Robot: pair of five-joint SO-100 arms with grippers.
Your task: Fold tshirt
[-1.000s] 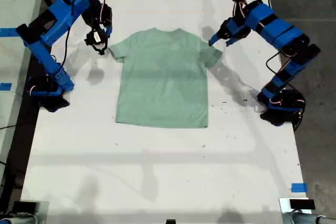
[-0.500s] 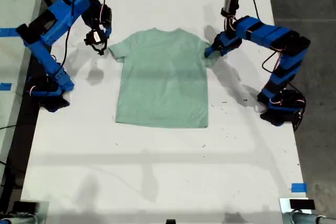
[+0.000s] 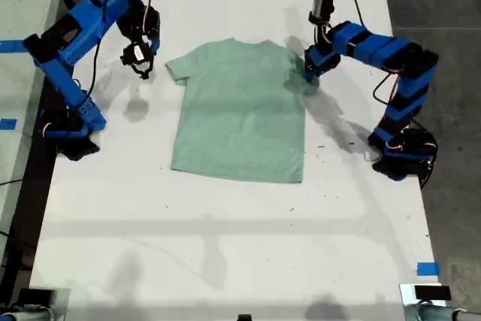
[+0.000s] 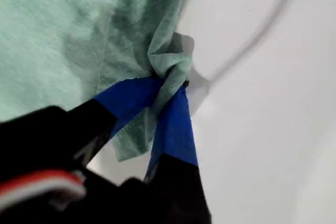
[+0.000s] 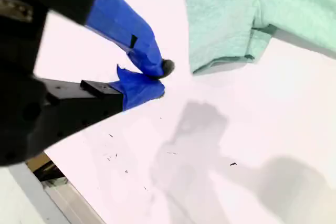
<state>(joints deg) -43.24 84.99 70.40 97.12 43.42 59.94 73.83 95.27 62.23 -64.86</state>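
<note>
My first gripper [image 4: 170, 90] is clamped on the bunched sleeve of the small pale mint-green fabric tshirt [image 3: 239, 110], at the exterior view's right; shirt lies flat mid white table [image 3: 225, 246], long axis running collar-to-hem; my second gripper [image 5: 157, 77], jaws nearly closed and empty, hovers just beside the opposite sleeve; versus a second ago, the shirt has slid toward the exterior view's right, away from the second gripper.

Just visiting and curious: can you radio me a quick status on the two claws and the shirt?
My first gripper shut on the tshirt sleeve. My second gripper nearly closed, empty, apart from the other sleeve. Tshirt flat, unfolded on the table. Nothing in the way.
</note>
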